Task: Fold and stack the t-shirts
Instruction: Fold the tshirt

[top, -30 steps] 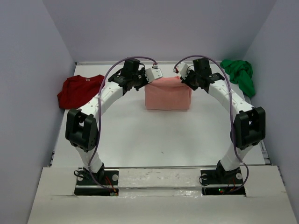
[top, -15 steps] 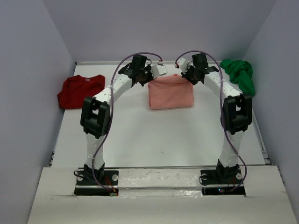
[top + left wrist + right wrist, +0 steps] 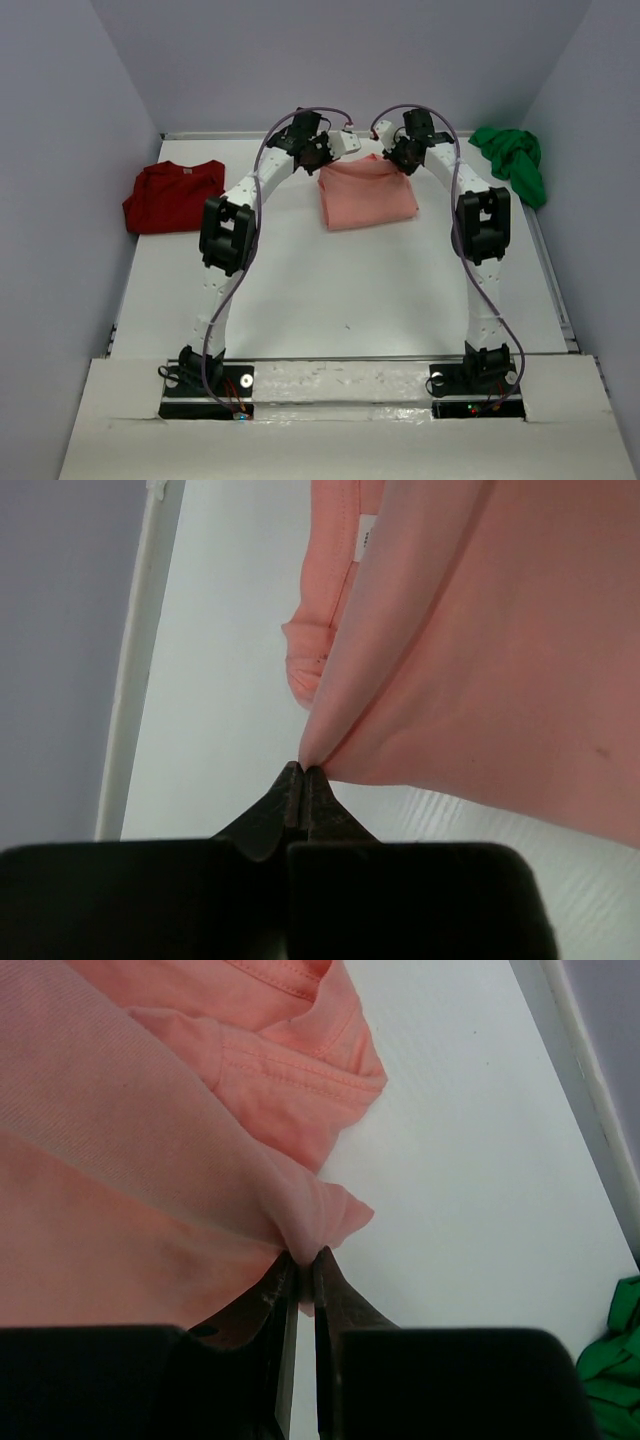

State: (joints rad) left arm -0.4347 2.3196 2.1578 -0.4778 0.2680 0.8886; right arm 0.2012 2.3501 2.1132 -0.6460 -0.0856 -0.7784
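nearest, bare white table (image 3: 330,290) ahead of the arm bases. past that, salmon-pink t-shirt (image 3: 368,192) lying mid-table toward the far edge, a rough rectangle, slightly skewed. level with it at far left, dark red t-shirt (image 3: 170,195), spread loosely and well apart. further back at right, bright green t-shirt (image 3: 512,160) in a crumpled heap. at the pink shirt's far corners, left gripper (image 3: 303,770) pinched tight on a peak of its cloth, right gripper (image 3: 302,1255) likewise clamped on a bunched corner, with collar and sleeve lying under the held layer. judged mid-fold on the first shirt, nothing stacked yet. next: lower both corners together, match the edges beneath, keep tension even, then let go.
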